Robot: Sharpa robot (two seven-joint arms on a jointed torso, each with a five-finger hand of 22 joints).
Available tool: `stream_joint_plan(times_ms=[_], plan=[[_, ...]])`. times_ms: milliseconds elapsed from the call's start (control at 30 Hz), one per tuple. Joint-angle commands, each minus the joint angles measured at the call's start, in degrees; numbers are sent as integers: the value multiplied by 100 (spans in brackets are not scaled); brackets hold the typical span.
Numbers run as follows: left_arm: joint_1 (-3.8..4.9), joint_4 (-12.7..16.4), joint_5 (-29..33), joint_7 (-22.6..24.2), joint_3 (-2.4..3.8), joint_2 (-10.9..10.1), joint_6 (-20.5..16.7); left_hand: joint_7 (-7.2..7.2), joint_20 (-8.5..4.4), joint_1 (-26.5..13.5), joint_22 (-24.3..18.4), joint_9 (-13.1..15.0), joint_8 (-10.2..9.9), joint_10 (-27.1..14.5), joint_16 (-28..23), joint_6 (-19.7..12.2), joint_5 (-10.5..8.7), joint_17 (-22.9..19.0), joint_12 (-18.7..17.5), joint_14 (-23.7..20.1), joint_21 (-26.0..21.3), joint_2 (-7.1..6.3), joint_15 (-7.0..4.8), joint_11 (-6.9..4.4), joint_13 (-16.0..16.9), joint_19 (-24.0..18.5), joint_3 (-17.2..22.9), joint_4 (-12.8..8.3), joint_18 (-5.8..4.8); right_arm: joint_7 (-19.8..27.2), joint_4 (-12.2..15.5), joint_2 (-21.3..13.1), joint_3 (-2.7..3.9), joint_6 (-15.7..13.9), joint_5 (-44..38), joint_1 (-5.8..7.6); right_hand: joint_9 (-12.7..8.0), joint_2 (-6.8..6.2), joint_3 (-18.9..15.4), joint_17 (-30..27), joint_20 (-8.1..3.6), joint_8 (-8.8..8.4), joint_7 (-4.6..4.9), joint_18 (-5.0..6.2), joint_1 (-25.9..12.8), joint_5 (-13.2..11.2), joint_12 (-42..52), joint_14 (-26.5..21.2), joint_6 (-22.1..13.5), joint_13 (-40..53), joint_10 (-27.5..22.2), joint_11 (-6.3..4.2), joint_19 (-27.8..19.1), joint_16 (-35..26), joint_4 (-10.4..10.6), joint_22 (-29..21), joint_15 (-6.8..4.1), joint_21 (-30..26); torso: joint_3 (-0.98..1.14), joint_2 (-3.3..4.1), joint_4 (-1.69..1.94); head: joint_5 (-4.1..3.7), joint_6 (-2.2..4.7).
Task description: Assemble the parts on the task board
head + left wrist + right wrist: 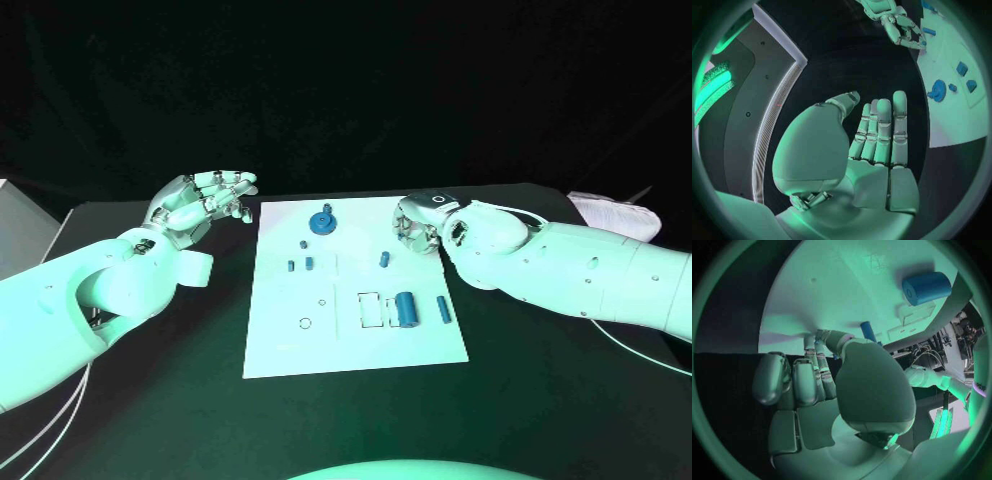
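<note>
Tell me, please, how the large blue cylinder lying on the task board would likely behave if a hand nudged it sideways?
The large blue cylinder lies on its round side on the flat task board, so it would probably roll. It looks solid and rigid, so unlikely to bend. Its smooth surface may slip in a loose pinch.

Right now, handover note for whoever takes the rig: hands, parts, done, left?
Left hand: raised beside the task board's far left corner, fingers apart, holding nothing.
Right hand: low over the board's far right corner, fingers curled; a small blue piece held.
Parts: gear-shaped piece at the far edge; small pin near the right hand; two small blocks on the left side; large cylinder and slim pin at the right, near side.
Done: nothing clearly assembled; whether the gear is seated cannot be told.
Left: pick and place the loose pieces.
</note>
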Motion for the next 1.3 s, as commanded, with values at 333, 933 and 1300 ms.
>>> stream_joint_plan(times_ms=[333,933,1300], plan=[[1,10,-6,8,7,0,-19,30,8,83,-16,-8,-1,44,-45,-14,34,-6,-52,40,-38,18,7,23,-16,61,-28,-14,38,-51,154,40,-60,-32,-215,-105,140,78,97,3,-50,181,-56,-141,7,104,58,193,202,42,266,-116,6,108,-116,232,-90,198,4,4,2,21,4],[-1,-32,-30,-23,7,8,-34,31,7,104,-20,-9,0,48,-50,-13,34,-7,-60,41,-42,20,6,23,-20,67,-27,-23,38,-260,203,-28,-58,-512,-286,-116,241,216,222,77,-103,264,-107,-175,43,-2,31,214,232,52,428,-169,52,206,-205,423,-136,348,7,5,-5,25,0],[-1,-66,-52,-48,7,3,-26,34,6,121,-24,-11,0,45,-57,-16,33,-7,-72,42,-46,19,7,26,-27,73,-28,-31,38,-274,394,-184,-27,-861,-267,-105,257,213,234,98,-107,275,-108,-183,37,-34,22,219,232,51,440,-171,62,227,-220,464,-138,380,7,1,-12,30,9]])
